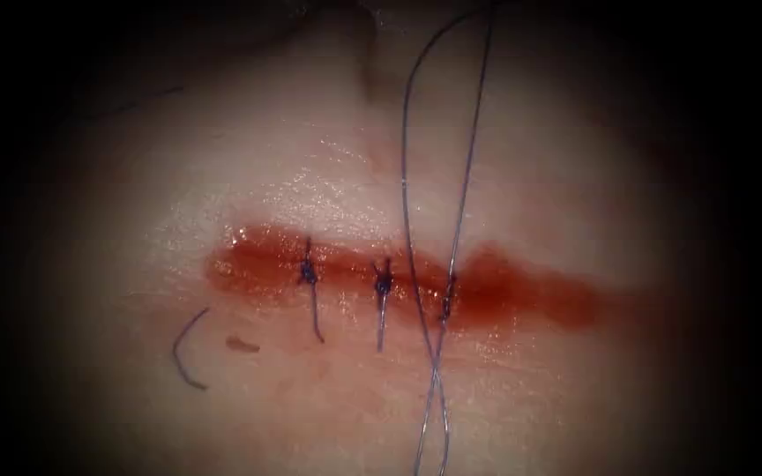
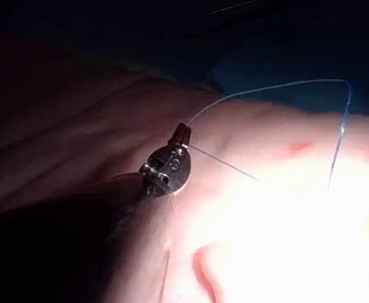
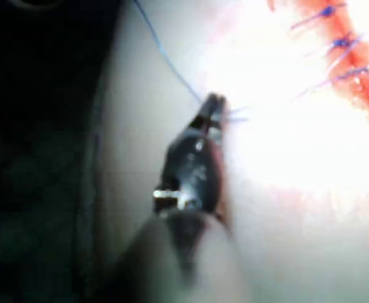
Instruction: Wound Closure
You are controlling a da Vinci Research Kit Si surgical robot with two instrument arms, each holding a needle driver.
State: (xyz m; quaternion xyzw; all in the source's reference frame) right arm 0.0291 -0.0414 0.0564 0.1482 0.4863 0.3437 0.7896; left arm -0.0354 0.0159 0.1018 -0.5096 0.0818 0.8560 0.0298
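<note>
Endoscope view: the tissue [image 1: 504, 176] carries a horizontal cut [image 1: 416, 286] wet with red fluid [image 1: 522, 295]. Three stitches cross the cut: a left stitch [image 1: 309, 275], a middle stitch [image 1: 383, 286] and a right stitch [image 1: 446, 304]. Two long strands of thread [image 1: 462, 203] run from beyond the cut down to the right stitch, cross just below it and go on toward the near edge. A cut end of thread [image 1: 185, 353] lies curled on the tissue below the cut, well left of the left stitch.

Left wrist view: the left tool [image 2: 180, 134] has its jaws pressed together on the thread [image 2: 266, 88], which arcs away and drops back toward the tissue [image 2: 247, 221].

Right wrist view: the right tool [image 3: 214, 108] pinches the thread [image 3: 165, 57] at its closed tip, near the stitches [image 3: 335, 43].

Where the needle lies I cannot tell.
</note>
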